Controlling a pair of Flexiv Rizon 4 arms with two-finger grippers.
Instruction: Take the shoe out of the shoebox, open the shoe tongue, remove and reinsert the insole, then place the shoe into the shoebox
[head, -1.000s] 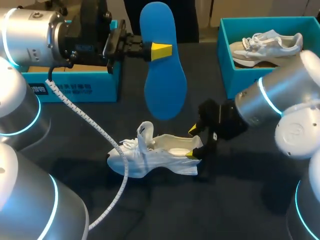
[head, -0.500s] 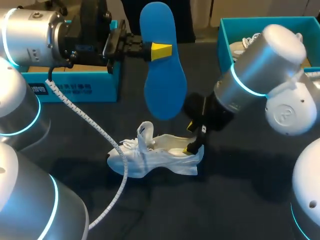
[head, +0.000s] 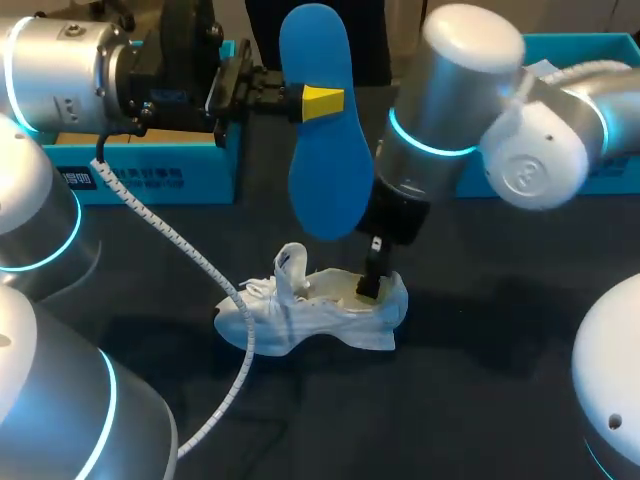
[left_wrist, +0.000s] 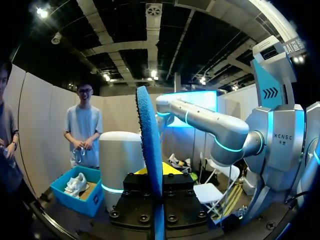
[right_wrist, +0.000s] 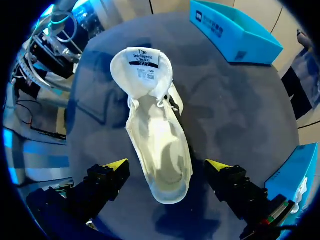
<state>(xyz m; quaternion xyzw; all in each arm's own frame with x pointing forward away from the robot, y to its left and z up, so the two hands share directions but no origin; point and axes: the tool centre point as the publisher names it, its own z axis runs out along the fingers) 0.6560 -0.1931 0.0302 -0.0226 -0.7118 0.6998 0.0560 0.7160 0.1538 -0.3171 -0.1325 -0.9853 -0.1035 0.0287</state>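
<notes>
**Reinsertion stage, read from my left to my right.** At far left stands a blue shoebox (head: 150, 172). In front of it my left claw (head: 310, 101) pinches the blue insole (head: 322, 130) about a third of the way down its length, one yellow tip on each face. In the left wrist view the insole (left_wrist: 149, 150) is edge-on and rises straight out of the left claw (left_wrist: 156, 186).

The insole's long axis is upright. Its lower end hangs well above the white shoe (head: 320, 312), without touching it. The shoe rests on the dark surface (head: 480, 390), outside any box. Its long axis runs across the head view, toe toward my left and heel toward my right, and the tongue (head: 292, 262) is lifted clear of the opening.

My right claw (head: 372, 285) hovers over the heel. In the right wrist view its fingers (right_wrist: 116, 166) are spread to either side of the heel, touching nothing, and the shoe (right_wrist: 157, 145) runs straight ahead of them.

Judgement: upright insole and flat shoe lie roughly at right angles, so the insole must tip toe-first along the shoe. The left arm holds it, so that move falls to the left arm.
</notes>
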